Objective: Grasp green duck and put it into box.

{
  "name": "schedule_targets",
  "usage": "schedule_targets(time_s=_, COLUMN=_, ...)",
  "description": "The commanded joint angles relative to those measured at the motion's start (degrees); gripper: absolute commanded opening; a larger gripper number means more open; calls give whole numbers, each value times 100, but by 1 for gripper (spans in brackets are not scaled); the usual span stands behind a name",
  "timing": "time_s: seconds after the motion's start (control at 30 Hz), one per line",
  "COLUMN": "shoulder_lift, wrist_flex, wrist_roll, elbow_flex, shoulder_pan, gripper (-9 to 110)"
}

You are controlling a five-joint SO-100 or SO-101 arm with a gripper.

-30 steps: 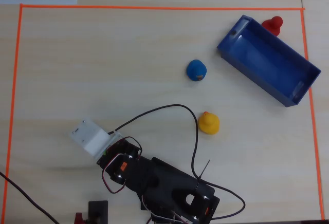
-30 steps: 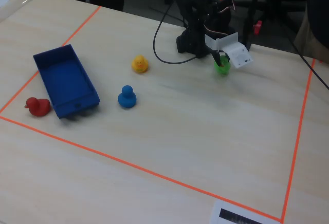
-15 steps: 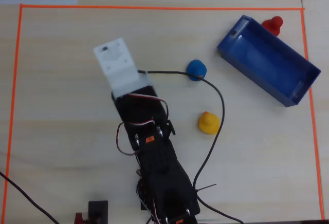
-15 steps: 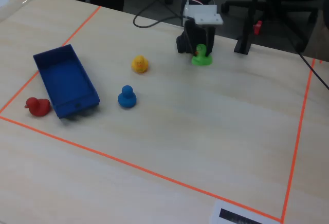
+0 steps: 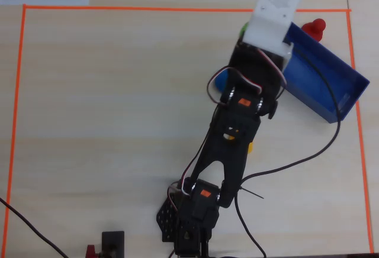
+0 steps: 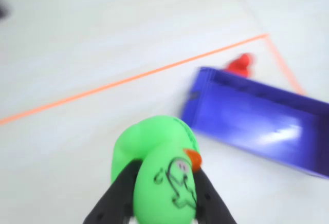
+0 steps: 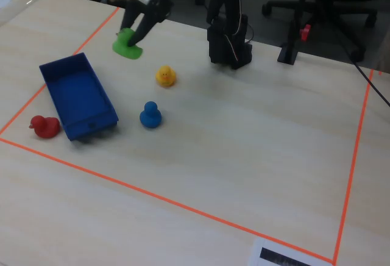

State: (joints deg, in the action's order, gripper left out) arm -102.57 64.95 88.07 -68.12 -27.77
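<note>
My gripper (image 6: 165, 185) is shut on the green duck (image 6: 159, 167), with black fingers (image 6: 119, 193) on both sides of its head. In the fixed view the gripper (image 7: 135, 40) holds the green duck (image 7: 127, 44) above the table, to the right of the dark blue box (image 7: 76, 98) and apart from it. In the wrist view the box (image 6: 247, 113) lies ahead to the right and is empty. In the overhead view only a green sliver of the duck (image 5: 243, 28) shows beside the white wrist mount, left of the box (image 5: 320, 74).
A red duck (image 7: 44, 125) sits just outside the box's end; it also shows in the overhead view (image 5: 314, 28) and the wrist view (image 6: 240, 63). A yellow duck (image 7: 165, 75) and a blue duck (image 7: 150, 115) stand right of the box. Orange tape (image 7: 152, 194) borders the workspace.
</note>
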Motion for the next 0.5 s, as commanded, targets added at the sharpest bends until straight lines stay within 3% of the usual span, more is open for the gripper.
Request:
schedule_targets(time_s=0.0, shoulder_lift=431, wrist_flex=-123, wrist_roll=18, elbow_flex=782, shoulder_pan=-703, gripper=0)
schedule_targets(time_s=0.47, shoulder_lift=2522, wrist_flex=-1591, wrist_roll=141, elbow_flex=738, shoulder_pan=-1784, gripper=0)
